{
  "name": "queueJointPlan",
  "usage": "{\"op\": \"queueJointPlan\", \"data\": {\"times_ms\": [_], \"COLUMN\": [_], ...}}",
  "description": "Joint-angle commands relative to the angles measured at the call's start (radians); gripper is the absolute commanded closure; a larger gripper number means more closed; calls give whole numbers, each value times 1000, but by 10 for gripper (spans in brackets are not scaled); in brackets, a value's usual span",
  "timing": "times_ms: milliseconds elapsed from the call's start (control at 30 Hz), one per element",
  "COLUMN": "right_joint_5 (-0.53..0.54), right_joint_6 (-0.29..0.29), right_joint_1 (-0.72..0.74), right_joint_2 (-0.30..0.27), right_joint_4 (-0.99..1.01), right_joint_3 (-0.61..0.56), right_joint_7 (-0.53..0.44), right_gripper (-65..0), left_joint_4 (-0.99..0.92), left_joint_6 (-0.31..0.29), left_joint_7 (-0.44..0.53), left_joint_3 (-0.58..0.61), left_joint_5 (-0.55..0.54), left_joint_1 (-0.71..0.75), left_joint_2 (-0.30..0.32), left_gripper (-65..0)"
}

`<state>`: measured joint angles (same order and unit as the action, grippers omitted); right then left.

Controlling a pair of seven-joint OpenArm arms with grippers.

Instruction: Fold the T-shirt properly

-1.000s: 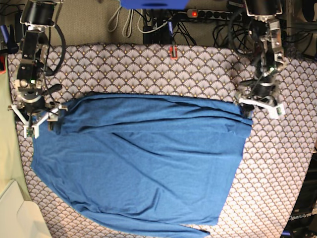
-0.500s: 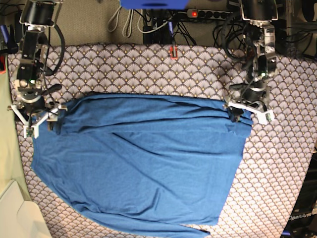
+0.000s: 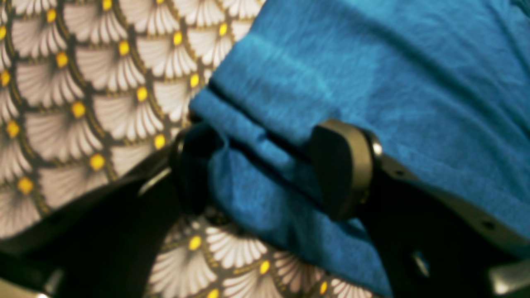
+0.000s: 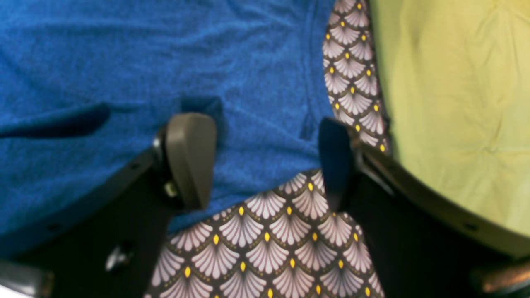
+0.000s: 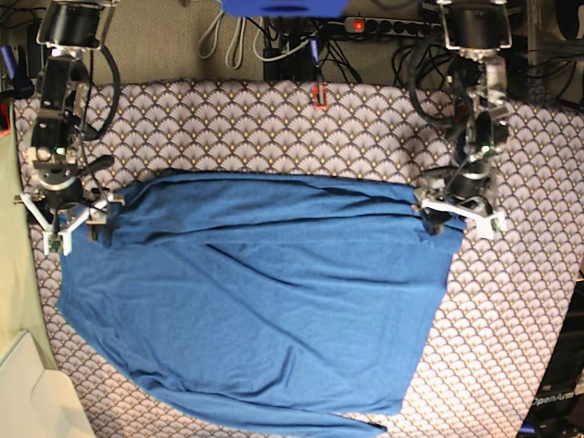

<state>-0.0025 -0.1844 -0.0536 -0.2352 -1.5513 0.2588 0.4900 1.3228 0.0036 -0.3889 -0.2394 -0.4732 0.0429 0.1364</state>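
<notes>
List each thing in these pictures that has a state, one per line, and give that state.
T-shirt: lying on the tablecloth, folded over along its far edge, not yet fully folded.
Left gripper: jaws open, astride the shirt's folded corner.
Right gripper: jaws open, one on the shirt, one over the tablecloth.
Tablecloth: spread flat under the shirt.
Power strip: switch lit red.

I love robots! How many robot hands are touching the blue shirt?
2. The left gripper straddles the T-shirt at one top corner, and the right gripper sits at the other; both open.
</notes>
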Motion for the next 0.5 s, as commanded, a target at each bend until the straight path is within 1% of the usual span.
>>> {"op": "queueJointPlan", "data": {"times_ms": [0,467], "right_joint_5": [2,2], "right_joint_6": [6,6], "right_joint_1": [11,13], "right_joint_2": [-16,-19], "right_joint_4": [-18,-19], "right_joint_3": [4,7], "right_joint_7": [-23,-24], "right_gripper": [-404,-404], "left_joint_4": [8,7], "left_joint_6": [-7,-7], "left_joint_7": [3,-5], "left_joint_3": [4,-1], "left_joint_5": [-8,-8], "left_joint_1": [-21,-18], "left_joint_2": [9,18], "left_gripper": [-399,-388]}}
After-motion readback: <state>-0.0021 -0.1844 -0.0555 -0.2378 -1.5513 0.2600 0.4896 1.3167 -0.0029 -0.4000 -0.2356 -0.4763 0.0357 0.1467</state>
